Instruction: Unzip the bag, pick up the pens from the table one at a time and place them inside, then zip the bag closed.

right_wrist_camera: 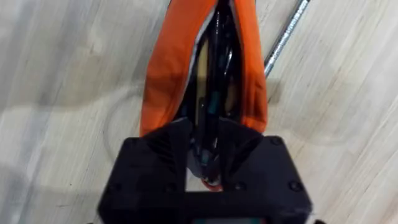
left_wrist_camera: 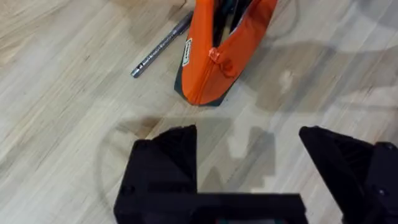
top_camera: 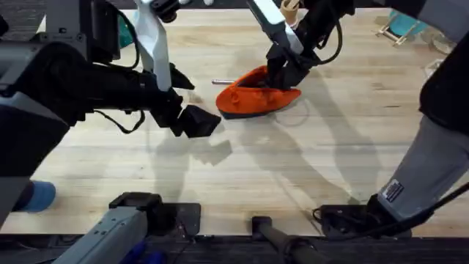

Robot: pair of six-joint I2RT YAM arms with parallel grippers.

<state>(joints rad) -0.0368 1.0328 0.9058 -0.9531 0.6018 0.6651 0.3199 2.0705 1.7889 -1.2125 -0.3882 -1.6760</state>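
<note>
- My left gripper (top_camera: 196, 122) hangs just left of the bag (top_camera: 256, 94), fingers spread wide with nothing between them. I see bare table (top_camera: 308, 161) under it and all round, so it has room to move.
- The silver pen (top_camera: 223, 81) lies on the table touching or nearly touching the bag's left end, on its far side. I judge this the risk: a pinch there could catch fabric or roll the slim metal barrel away.
- The bag sits on the table with its zip open along the top, and dark items, perhaps a pen, show inside in my right wrist view. If I drag the bag, it could push the silver pen along.
- My right gripper (right_wrist_camera: 208, 146) is at the bag's right end, fingers drawn close over the mouth; what they pinch, I cannot tell. Pulling up hard from here might lift or tip the whole bag.
- Right of the bag the table is open.
</note>
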